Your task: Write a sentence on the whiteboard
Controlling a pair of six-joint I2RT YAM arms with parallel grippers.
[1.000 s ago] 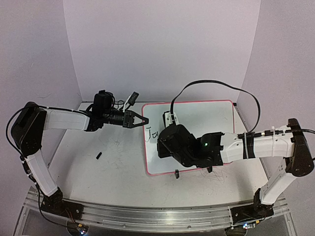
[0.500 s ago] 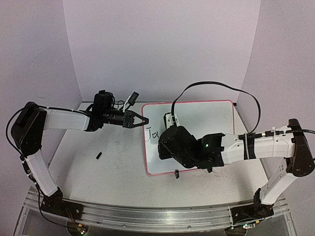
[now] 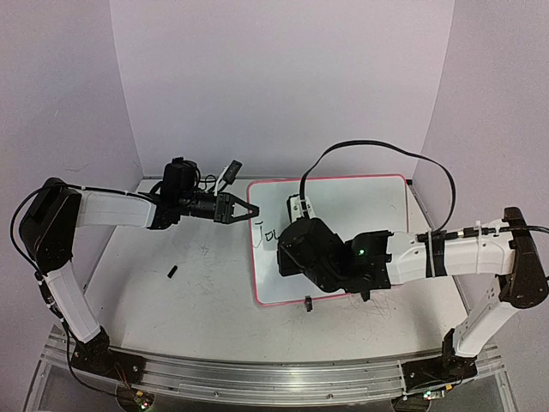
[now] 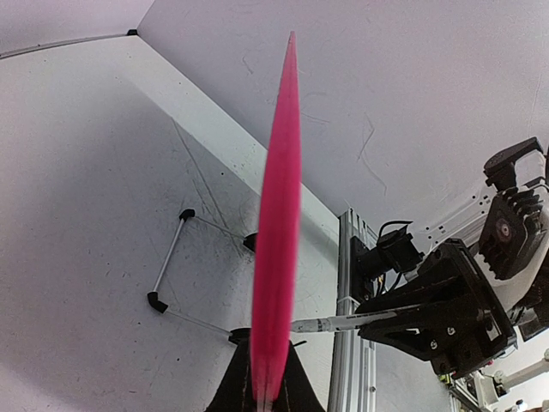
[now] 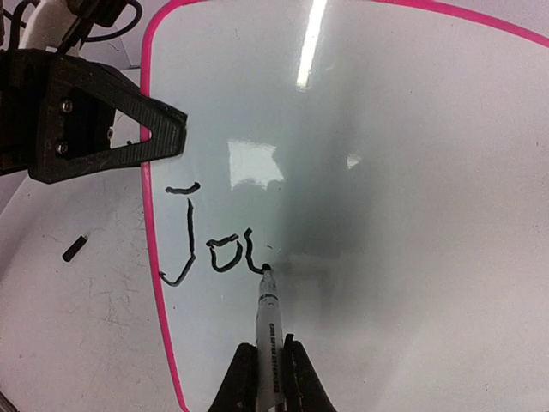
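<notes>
Since 1 second ago the right gripper [image 5: 270, 365] has edged rightward over the whiteboard [image 3: 360, 202], adding a 3rd black stroke after "Jo". Its jaws are clamped on a marker [image 5: 268, 313] whose tip touches the board at that stroke's end. The whiteboard stands upright on the table [image 3: 197, 283], its pink left edge pinched near the top corner in the jaws of the left gripper [image 3: 246, 209].

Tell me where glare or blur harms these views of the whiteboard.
Right wrist: a bright glare streak and a pale square reflection lie on the whiteboard, but the writing and the marker are sharp. Left wrist: the board's pink edge is very near the lens and blurred. Top external: even light, nothing blurred.
</notes>
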